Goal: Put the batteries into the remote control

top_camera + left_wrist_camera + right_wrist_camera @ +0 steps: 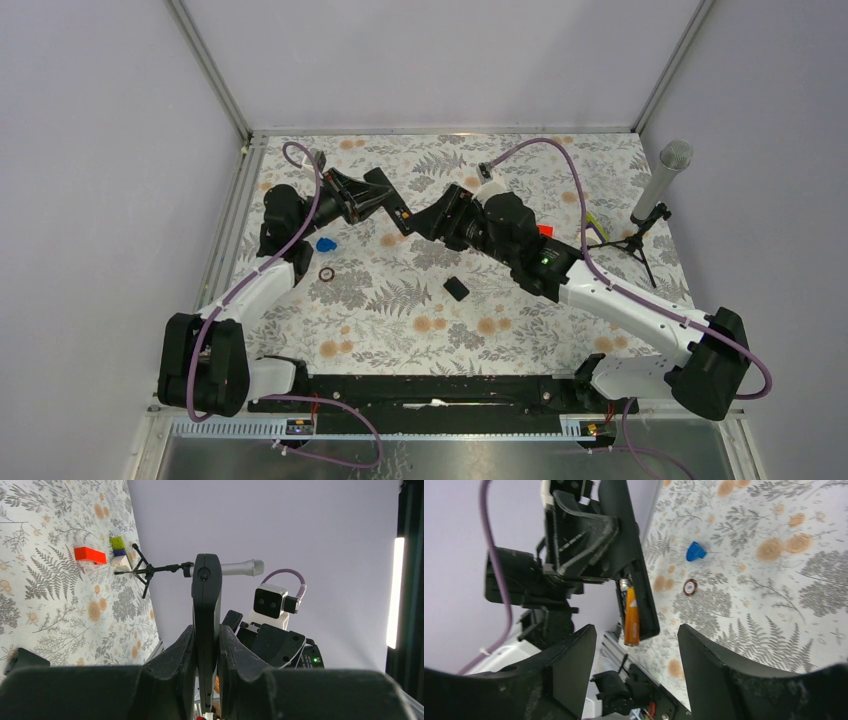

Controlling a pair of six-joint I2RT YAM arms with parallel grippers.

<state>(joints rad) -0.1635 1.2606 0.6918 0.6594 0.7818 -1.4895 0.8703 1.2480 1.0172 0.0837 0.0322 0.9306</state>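
My left gripper (pixel 206 636) (pixel 390 207) is shut on the remote control (pixel 206 600) (pixel 636 575), a slim black bar held edge-on above the table. In the right wrist view its back compartment is uncovered. One of the batteries (pixel 631 616), orange with a silvery tip, lies in that compartment and its lower end is near the remote's end. My right gripper (pixel 636 639) (pixel 426 222) stands open just in front of that end, touching neither battery nor remote. The remote's small black cover (pixel 457 288) lies flat on the table mat.
A red block (pixel 545 231) (pixel 90 555) and small coloured blocks (pixel 119 552) lie near the microphone (pixel 660 185) (pixel 235 568) on its stand at the right. A blue piece (pixel 325 244) (pixel 694 551) and a small ring (pixel 327 274) (pixel 689 586) lie at the left.
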